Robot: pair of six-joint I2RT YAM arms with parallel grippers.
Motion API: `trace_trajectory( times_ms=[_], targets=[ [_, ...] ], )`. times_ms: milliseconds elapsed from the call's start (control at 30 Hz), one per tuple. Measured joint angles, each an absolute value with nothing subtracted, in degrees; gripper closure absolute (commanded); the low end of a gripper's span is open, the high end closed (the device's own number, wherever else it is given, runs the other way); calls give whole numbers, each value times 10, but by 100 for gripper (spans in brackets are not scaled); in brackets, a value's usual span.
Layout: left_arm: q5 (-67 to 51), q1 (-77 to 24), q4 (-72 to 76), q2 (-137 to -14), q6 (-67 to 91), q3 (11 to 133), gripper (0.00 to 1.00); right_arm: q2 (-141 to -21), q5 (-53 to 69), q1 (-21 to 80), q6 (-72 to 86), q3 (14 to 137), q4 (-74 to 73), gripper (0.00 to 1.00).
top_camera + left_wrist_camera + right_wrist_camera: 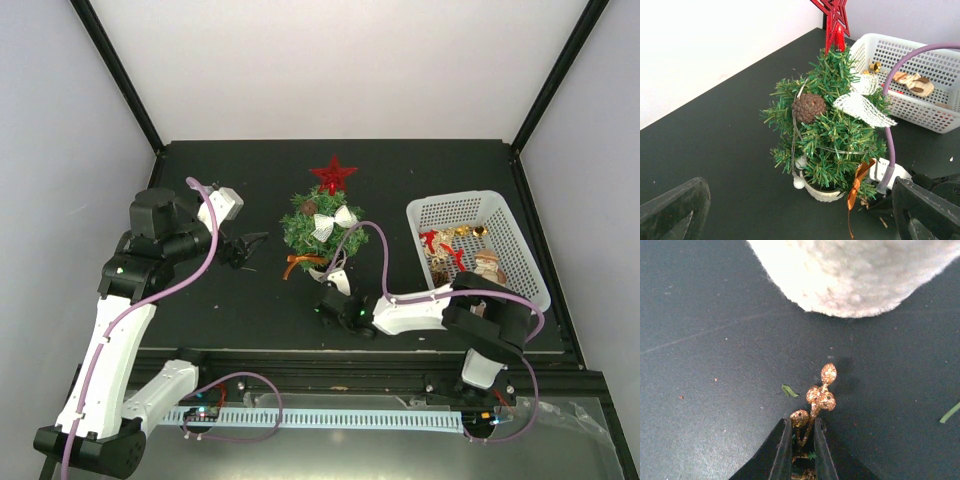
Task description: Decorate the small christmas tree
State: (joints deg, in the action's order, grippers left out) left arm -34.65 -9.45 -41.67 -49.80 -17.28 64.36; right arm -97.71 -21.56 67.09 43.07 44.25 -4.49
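Right gripper (802,432) is pinching the stem of a glittery gold berry sprig (821,397) between nearly closed jaws, low over the dark table (700,340) and just in front of the cream-white pot (855,275) of the small christmas tree (315,225). Across from it, the left gripper (245,247) is hanging with its jaws spread wide and holding nothing, just to the tree's left and apart from it. I am seeing the tree standing upright near the middle of the table, wearing a red star (333,173), a pine cone (808,107) and a white bow (860,107), with the white basket (520,240) of ornaments off to its right.
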Motion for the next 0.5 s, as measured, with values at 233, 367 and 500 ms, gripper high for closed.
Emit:
trace_trajectory(
  times_ms=[233,367,500],
  targets=[
    [-346,-95,-417,-495,-172,644,1,-951,-208,671,442,432,-68,85],
    [-345,-95,-416,-494,-172,644,1,-918,-206,671,451,415,-75,85],
    [-345,-95,-416,-494,-172,644,1,-884,-205,671,460,398,-83,85]
  ],
)
